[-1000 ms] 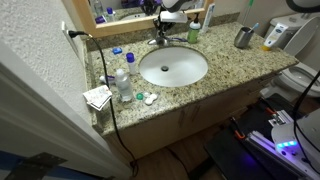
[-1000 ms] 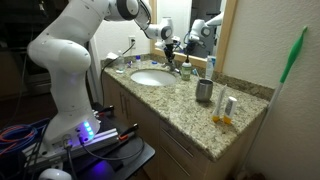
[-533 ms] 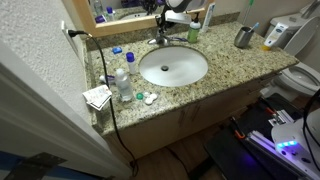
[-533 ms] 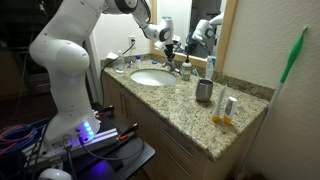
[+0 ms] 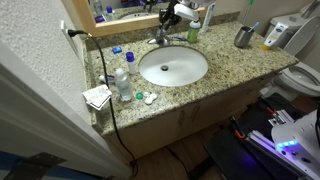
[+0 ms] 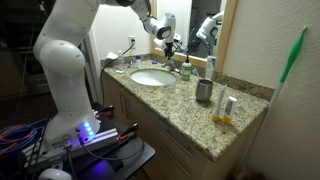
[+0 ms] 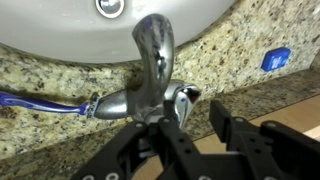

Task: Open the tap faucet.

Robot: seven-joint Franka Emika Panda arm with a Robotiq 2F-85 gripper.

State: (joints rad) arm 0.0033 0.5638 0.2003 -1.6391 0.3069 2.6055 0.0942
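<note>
A: What are the fingers doing?

B: The black fingers [image 7: 228,122] of the gripper [image 7: 198,128] are standing partly apart, gripping nothing. One tip is sitting just beside the top lever of the small shiny chrome tap faucet [image 7: 152,55].

A: Where is that faucet sitting?

B: It is standing on the speckled granite countertop [image 7: 265,95] at the rim of the white oval basin [image 7: 60,28], spout reaching over the bowl.

A: Is water running?

B: None is showing. I am judging the tap not yet open, with the handle's turning remaining; how far it is turned, I cannot tell.

Chrome tap faucet [image 7: 155,50], white basin [image 7: 50,25], speckled granite counter [image 7: 232,48], perhaps blue cap [image 7: 277,59].
</note>
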